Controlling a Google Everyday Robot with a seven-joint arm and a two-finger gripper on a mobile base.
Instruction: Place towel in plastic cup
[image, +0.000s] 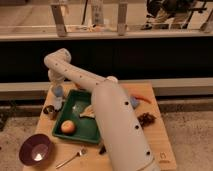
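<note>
My arm reaches from the lower right up and over to the table's far left corner. The gripper (56, 88) hangs there, directly above the small pale translucent plastic cup (58, 102), and a bluish bit shows at its tip. A pale crumpled piece (88, 111), possibly the towel, lies in the green tray (75, 119) beside my arm. I cannot tell whether the gripper holds anything.
A dark shiny metal cup (49, 111) stands left of the tray. An orange fruit (68, 127) lies in the tray. A purple bowl (35, 148) and a fork (72, 157) are at the front left. An orange vegetable (142, 98) and a dark clump (146, 119) lie at the right.
</note>
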